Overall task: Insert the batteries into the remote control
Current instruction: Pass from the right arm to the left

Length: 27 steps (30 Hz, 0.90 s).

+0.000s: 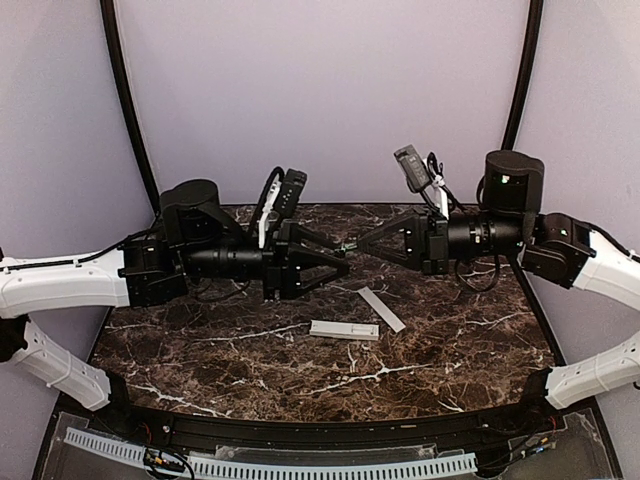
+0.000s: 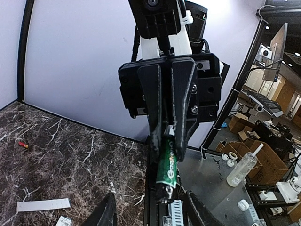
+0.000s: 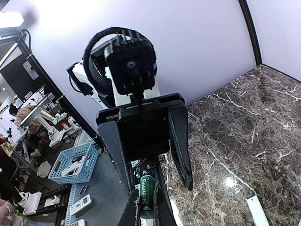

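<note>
Nothing loaded yet: right tool (image 2: 170, 137) pinches a green battery (image 2: 168, 167) mid-air, left tool (image 1: 346, 258) gapes wide; remote (image 1: 344, 329) lies, seemingly empty, on worktop (image 1: 200, 350).

Red battery (image 2: 22, 144) — tiny, far off, its ends unclear.

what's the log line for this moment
right tool: shut on green battery | left tool: open, facing it in mid-air | remote control: on table, untouched | cover strip: beside it
</note>
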### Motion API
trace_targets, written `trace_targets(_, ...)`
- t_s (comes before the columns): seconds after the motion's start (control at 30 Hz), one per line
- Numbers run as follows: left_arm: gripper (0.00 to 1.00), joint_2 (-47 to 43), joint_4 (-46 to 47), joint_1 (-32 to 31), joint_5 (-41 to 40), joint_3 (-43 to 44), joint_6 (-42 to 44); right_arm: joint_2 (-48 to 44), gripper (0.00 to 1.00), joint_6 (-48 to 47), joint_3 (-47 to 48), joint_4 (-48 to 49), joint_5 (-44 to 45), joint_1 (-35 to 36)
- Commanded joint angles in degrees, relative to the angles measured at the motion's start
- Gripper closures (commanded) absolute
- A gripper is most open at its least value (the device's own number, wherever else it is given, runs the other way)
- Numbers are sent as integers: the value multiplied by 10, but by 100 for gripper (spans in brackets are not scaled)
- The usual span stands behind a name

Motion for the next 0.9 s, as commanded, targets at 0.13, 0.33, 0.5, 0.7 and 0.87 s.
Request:
trace_targets(0.13,63,-11,32,1,10,10,-39,-17,100,-6,-11,29,1,-3)
trace_targets(0.33,61,-14,46,1,9,10,-41,-17,100,-8,-11,29,2,-3)
trace_targets(0.5,74,-17,58,1,5,8,-41,-14,100,-10,-10,25,4,-3)
trace_targets(0.7,90,-18,62,1,4,4,-42,-17,100,-9,-14,26,5,-3)
trace_targets(0.87,100,-21,64,0,5,3,-41,-16,100,-8,-16,26,6,-3)
